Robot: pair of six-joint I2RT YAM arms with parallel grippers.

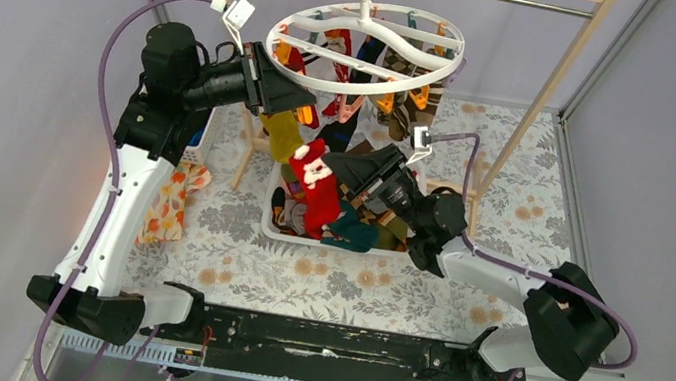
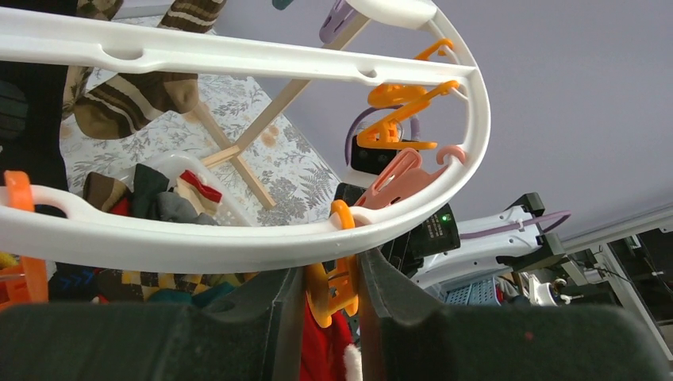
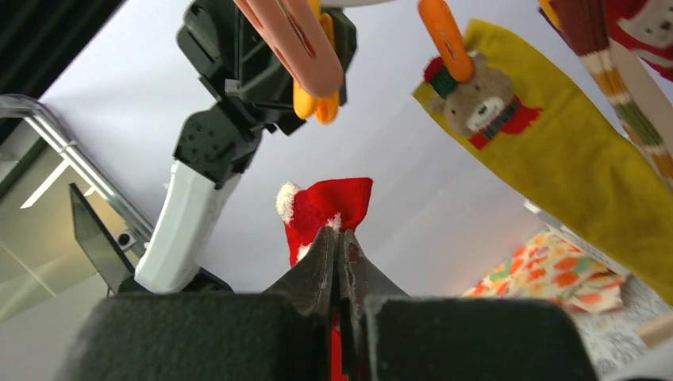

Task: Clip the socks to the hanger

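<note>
Orange clip (image 2: 332, 295) sits pinched between our left gripper's (image 2: 332, 274) narrow fingers, under the hanger (image 2: 238, 238) rim. Our right gripper (image 3: 340, 238), closed tight on the red sock (image 3: 327, 202), holds its cuff upright just below that clip.

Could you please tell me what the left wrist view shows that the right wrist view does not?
Only the left wrist view: the hanger ring, the left tool closed on an orange clip, a striped brown sock. Only the right wrist view: the right tool pinching the red Santa sock, a mustard bear sock, the flowered cloth. Both: that red sock below the clips.
</note>
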